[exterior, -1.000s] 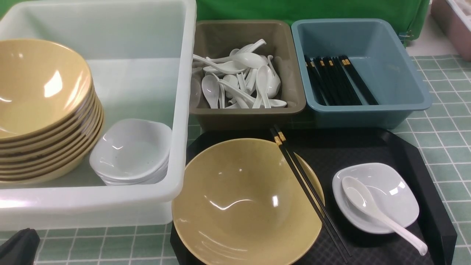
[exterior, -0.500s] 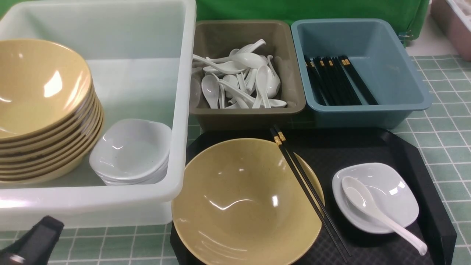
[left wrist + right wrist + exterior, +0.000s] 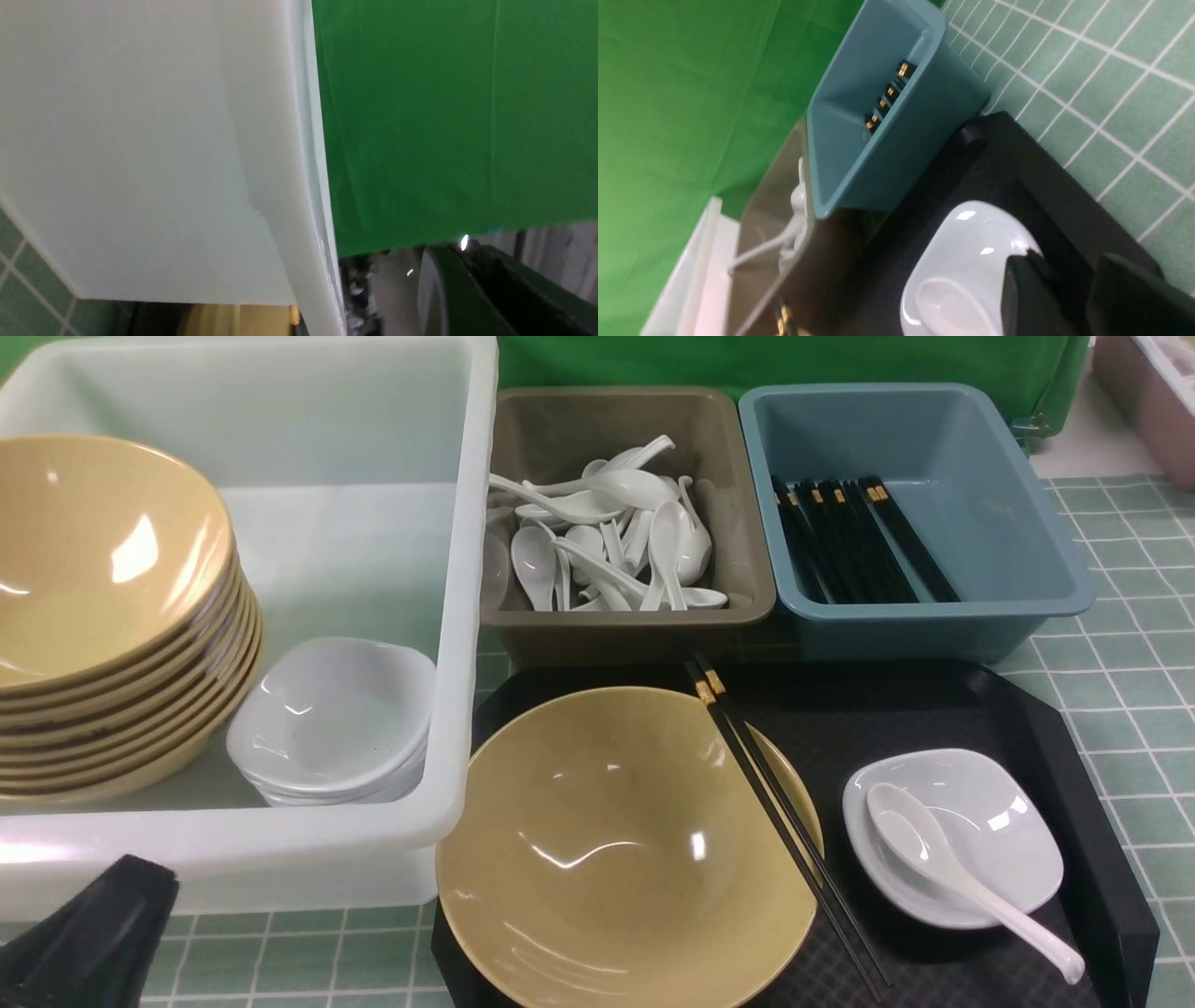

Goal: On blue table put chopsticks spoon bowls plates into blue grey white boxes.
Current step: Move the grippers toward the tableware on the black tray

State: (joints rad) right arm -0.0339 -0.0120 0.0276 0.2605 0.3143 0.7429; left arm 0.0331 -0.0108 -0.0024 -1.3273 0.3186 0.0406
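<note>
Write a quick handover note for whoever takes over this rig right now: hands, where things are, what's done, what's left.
Left hand: shut, low in front of the white box.
Right hand: open, empty, beside the plate.
On the tray: bowl, chopsticks across its rim, plate with the spoon in it.
Done: bowl stack and plate stack in the white box, spoon pile in the grey box, chopstick bundle in the blue box.
Left: all four tray items.
</note>
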